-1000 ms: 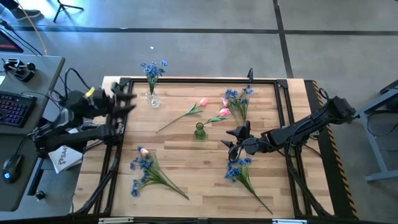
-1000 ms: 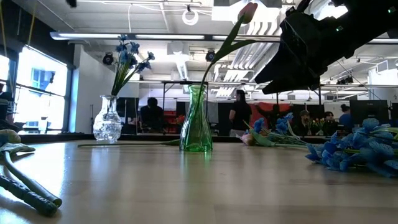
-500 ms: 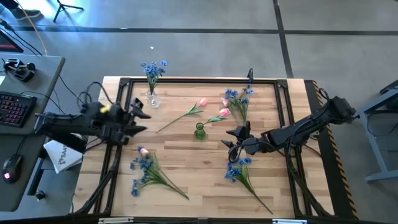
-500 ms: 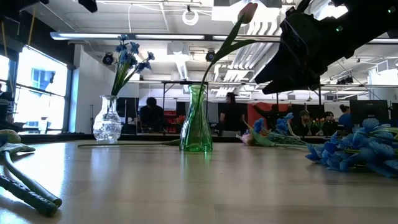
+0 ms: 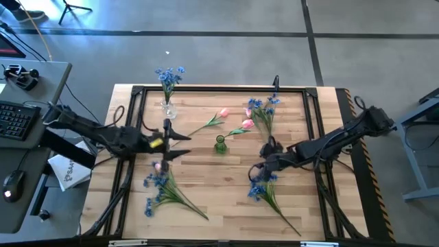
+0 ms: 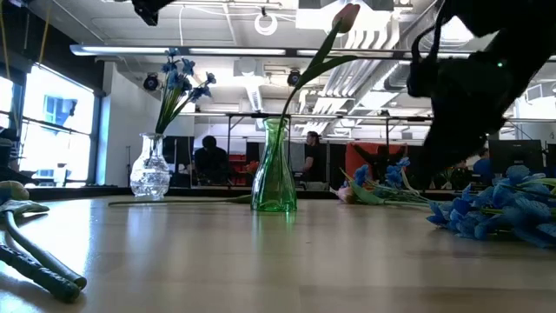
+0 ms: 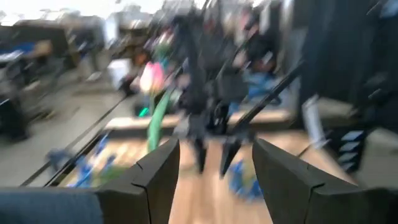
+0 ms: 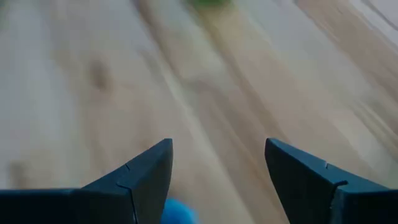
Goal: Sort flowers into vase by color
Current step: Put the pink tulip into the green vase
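High view: the wooden table [image 5: 206, 178] carries two vases and several loose flowers. A clear glass vase [image 5: 167, 108] at the far left corner holds a spray of blue blossoms [image 5: 169, 75]. A green glass vase [image 5: 220, 143] near the middle holds one pink tulip [image 5: 247, 124]. A second pink tulip [image 5: 223, 113] lies flat on the wood just beyond the green vase, its stem running toward the left. A blue spray [image 5: 263, 108] lies near the far edge, right of centre. Another blue spray [image 5: 260, 186] lies on the near right part, and a bunch of blue blossoms with a pink tulip head [image 5: 158, 167] on it lies near the near left.

The left gripper [image 5: 175, 144] reaches in from the left side and hovers above the table between the clear vase and the near-left bunch; its fingers are spread apart and hold nothing, which the left wrist view [image 7: 210, 168] also shows. The right gripper [image 5: 263, 167] hangs just over the near-right blue spray, beside the green vase's right. In the right wrist view its two fingers [image 8: 146, 174] stand wide apart with bare wood between them and a bit of blue blossom at the edge

In the low view, people [image 6: 208, 161] stand in the room behind the table
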`<action>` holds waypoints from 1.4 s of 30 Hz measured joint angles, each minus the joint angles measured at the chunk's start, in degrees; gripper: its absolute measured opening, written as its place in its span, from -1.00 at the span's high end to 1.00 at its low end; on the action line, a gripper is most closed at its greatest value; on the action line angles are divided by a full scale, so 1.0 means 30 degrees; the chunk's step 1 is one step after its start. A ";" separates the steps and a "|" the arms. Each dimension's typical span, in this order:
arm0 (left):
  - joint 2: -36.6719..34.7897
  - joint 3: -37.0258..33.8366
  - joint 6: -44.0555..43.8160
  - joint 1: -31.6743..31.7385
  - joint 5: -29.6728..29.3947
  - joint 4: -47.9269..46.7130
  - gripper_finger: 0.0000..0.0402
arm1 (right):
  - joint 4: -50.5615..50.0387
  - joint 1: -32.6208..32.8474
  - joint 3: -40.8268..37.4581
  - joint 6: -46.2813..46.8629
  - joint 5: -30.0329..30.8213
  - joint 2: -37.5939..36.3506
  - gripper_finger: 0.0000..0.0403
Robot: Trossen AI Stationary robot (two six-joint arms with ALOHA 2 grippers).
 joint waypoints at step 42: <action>0.8561 0.3394 -0.4390 0.0290 -0.7050 -0.8259 0.05 | -0.2726 -0.8569 0.0350 -0.0767 0.1262 0.2298 0.90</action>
